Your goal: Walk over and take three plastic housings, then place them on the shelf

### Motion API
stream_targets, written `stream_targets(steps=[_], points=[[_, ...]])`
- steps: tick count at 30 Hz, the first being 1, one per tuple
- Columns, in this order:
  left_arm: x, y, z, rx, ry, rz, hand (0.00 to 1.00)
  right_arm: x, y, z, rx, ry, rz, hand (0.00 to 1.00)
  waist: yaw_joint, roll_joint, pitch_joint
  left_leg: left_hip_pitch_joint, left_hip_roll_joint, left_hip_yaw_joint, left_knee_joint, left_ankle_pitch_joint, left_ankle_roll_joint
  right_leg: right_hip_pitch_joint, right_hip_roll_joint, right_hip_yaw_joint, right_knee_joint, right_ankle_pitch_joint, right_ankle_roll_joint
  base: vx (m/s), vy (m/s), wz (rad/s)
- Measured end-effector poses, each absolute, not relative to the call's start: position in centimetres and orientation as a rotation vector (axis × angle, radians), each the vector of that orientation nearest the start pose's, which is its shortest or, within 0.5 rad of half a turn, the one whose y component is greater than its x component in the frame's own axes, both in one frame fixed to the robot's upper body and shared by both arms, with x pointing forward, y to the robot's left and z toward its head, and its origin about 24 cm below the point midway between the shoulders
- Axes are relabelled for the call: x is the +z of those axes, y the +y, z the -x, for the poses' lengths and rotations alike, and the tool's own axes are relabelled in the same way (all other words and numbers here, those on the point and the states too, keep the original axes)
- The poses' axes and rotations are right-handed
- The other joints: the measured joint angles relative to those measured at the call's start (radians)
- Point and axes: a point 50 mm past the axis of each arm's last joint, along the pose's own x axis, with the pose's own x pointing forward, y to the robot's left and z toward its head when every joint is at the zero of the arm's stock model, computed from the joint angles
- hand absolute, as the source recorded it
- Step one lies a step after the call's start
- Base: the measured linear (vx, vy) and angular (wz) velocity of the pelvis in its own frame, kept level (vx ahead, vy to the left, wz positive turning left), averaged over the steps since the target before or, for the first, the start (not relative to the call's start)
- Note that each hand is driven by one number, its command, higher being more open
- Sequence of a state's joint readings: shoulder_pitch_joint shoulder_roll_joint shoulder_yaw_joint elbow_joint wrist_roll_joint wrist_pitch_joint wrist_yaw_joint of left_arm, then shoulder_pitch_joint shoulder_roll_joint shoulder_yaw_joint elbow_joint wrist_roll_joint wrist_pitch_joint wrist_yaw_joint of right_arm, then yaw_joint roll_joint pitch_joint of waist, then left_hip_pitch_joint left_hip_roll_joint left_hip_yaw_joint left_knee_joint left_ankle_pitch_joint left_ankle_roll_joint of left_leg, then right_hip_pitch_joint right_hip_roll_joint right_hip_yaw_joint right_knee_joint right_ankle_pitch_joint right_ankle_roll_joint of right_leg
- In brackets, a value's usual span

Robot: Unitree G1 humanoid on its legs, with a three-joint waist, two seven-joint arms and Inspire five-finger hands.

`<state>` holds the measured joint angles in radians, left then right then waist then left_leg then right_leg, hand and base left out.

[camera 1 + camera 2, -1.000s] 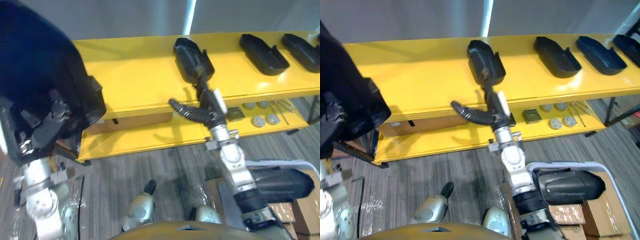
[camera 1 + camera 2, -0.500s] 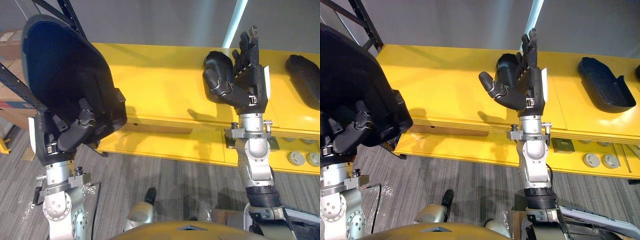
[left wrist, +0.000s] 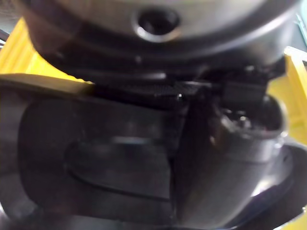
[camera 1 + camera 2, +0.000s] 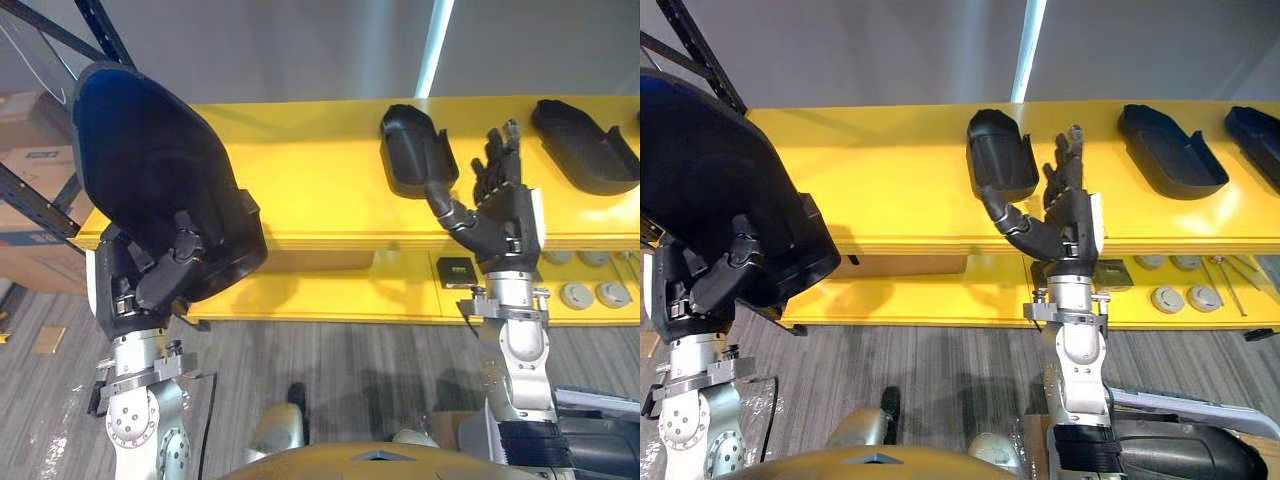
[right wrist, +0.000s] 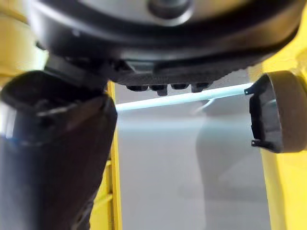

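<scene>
One long yellow shelf point(image 4: 300, 190) is spanning the frame, its top lying bare from the left end to the middle, right up to the front edge. At the frame's left, the left hand point(image 4: 160, 275) is curling round a large black plastic housing point(image 4: 150, 170), holding it raised. On the shelf, a centre housing point(image 4: 1000, 155) is resting at upper middle, with a second housing point(image 4: 1170, 150) and a third housing point(image 4: 1260, 130) toward upper right. The right hand point(image 4: 497, 215) is standing empty with fingers straight, just right of the centre housing. Print on a cardboard box point(image 4: 30, 225) at far left is showing too small to read

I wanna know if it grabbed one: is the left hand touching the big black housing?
Touching. In the left eye view the left hand is curled round the housing, holding it up.
</scene>
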<state>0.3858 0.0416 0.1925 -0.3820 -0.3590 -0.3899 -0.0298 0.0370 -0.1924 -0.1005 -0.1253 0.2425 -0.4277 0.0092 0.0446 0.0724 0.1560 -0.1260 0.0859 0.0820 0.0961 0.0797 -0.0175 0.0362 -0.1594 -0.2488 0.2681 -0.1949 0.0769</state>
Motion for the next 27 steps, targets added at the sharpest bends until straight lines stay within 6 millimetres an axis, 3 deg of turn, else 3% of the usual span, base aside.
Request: stream_targets(steps=[4, 8, 10, 11, 13, 17, 21, 27], points=[[9.5, 22.4, -16.3, 0.274, -0.453, 0.155, 0.00, 10.3, -20.7, -22.8, -0.092, -0.507, -0.026, 1.00, -0.002, 0.005, 0.004, 0.034, -0.020, 0.035, 0.024, -0.014, -0.028, -0.011, -0.030, 0.048, 0.031, -0.018, 0.018, -0.01, 0.081, -0.27], [9.7, 22.7, -16.8, 0.276, -0.450, 0.152, 0.00, 9.9, -19.8, -22.7, -0.063, -0.487, -0.044, 1.00, -0.016, 0.009, 0.000, 0.095, -0.052, 0.094, -0.064, 0.001, -0.027, -0.022, -0.064, 0.087, 0.024, -0.018, 0.034, -0.01, 0.097, -0.38], [9.7, 22.8, -16.8, 0.275, -0.419, 0.151, 0.00, 9.2, -19.0, -22.5, -0.060, -0.465, -0.082, 1.00, -0.019, 0.013, -0.004, 0.142, -0.060, 0.136, -0.147, 0.034, -0.018, -0.025, -0.092, 0.049, 0.008, -0.018, 0.041, 0.03, 0.084, -0.49], [9.7, 22.9, -16.7, 0.279, -0.416, 0.149, 0.00, 9.0, -18.8, -22.4, -0.063, -0.460, -0.092, 1.00, -0.019, 0.012, -0.005, 0.152, -0.059, 0.153, -0.166, 0.045, -0.012, -0.027, -0.103, 0.023, 0.004, -0.010, 0.036, 0.06, 0.101, -0.60], [9.8, 23.6, -16.7, 0.302, -0.409, 0.144, 0.00, 8.4, -17.7, -22.3, -0.053, -0.432, -0.095, 1.00, -0.023, 0.000, -0.010, 0.153, -0.056, 0.189, -0.178, 0.051, -0.011, -0.034, -0.111, 0.005, -0.035, 0.060, 0.079, 0.07, 0.068, -0.49], [10.4, 23.7, -18.0, 0.326, -0.419, 0.221, 0.00, 6.9, -18.1, -21.3, -0.113, -0.339, -0.057, 1.00, -0.053, 0.001, -0.011, 0.129, -0.046, 0.195, -0.179, 0.049, -0.014, -0.033, -0.091, 0.004, -0.100, 0.096, 0.079, 0.04, 0.004, -0.07], [11.1, 24.8, -19.1, 0.419, -0.457, 0.373, 0.00, 3.9, -19.3, -19.6, -0.162, -0.168, 0.007, 1.00, -0.081, 0.003, -0.011, 0.103, -0.039, 0.220, -0.179, 0.048, -0.016, -0.070, -0.083, 0.031, -0.114, 0.111, 0.079, 0.01, 0.014, -0.17], [10.6, 28.2, -22.3, 0.554, -0.413, 0.512, 0.00, -1.3, -21.1, -16.7, -0.137, 0.108, 0.106, 1.00, -0.128, 0.016, 0.013, 0.097, -0.039, 0.257, -0.179, 0.043, -0.022, -0.103, -0.079, 0.073, -0.113, 0.119, 0.082, 0.00, 0.023, -0.18]])
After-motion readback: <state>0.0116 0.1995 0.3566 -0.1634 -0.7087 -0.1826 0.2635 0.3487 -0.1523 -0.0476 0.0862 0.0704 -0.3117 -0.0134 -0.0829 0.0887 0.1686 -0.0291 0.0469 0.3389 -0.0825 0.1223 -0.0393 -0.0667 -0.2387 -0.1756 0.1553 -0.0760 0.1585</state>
